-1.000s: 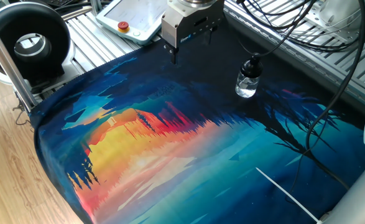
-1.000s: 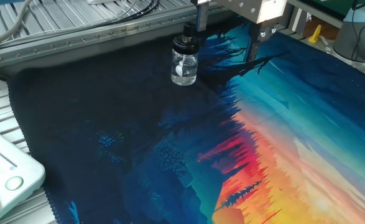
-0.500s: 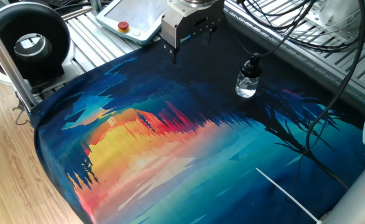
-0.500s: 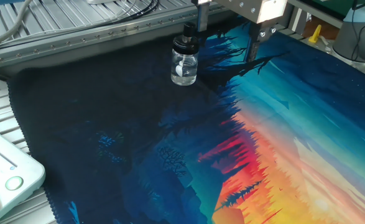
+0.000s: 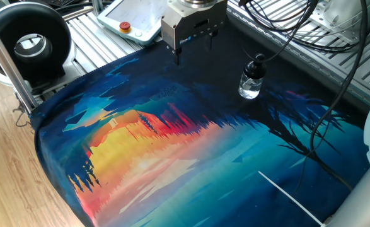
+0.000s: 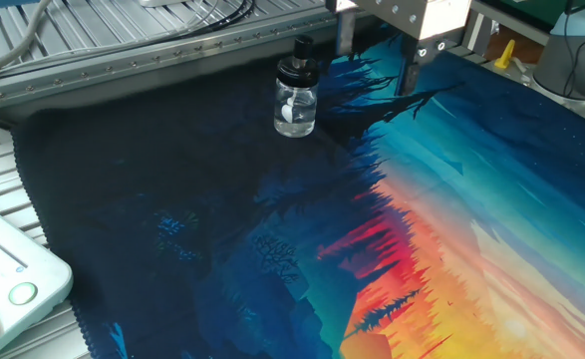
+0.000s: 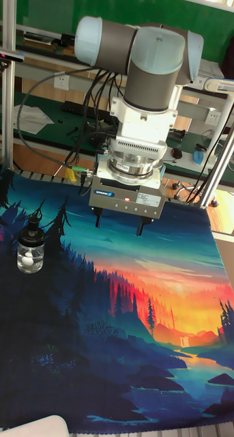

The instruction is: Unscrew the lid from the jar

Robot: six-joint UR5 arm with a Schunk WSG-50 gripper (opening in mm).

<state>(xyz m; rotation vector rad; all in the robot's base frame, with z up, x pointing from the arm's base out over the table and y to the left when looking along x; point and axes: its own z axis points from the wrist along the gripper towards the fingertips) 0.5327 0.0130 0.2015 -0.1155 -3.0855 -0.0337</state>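
Note:
The jar (image 5: pixel 250 83) is a small clear glass bottle standing upright on the dark upper part of the colourful mat (image 5: pixel 172 145). The black lid (image 5: pixel 255 65) sits on its neck. The other fixed view shows the jar (image 6: pixel 295 108) and lid (image 6: pixel 299 62) near the mat's back edge. In the tall view the jar (image 7: pixel 30 254) stands at the left. My gripper (image 5: pixel 194 49) hangs open above the mat, apart from the jar, with nothing between its fingers. It is also visible in the other fixed view as gripper (image 6: pixel 377 58) and in the tall view as gripper (image 7: pixel 119 224).
A teach pendant (image 5: pixel 131 22) lies on the slatted aluminium table behind the mat. A black round device (image 5: pixel 30 44) stands at the left corner. Cables (image 5: pixel 311 31) run across the table at the right. A thin white strip (image 5: pixel 292 195) lies on the mat's near right.
The gripper has shifted or turned slightly above the mat; the finger nearest the jar now stands a little farther from it. The jar has not moved.

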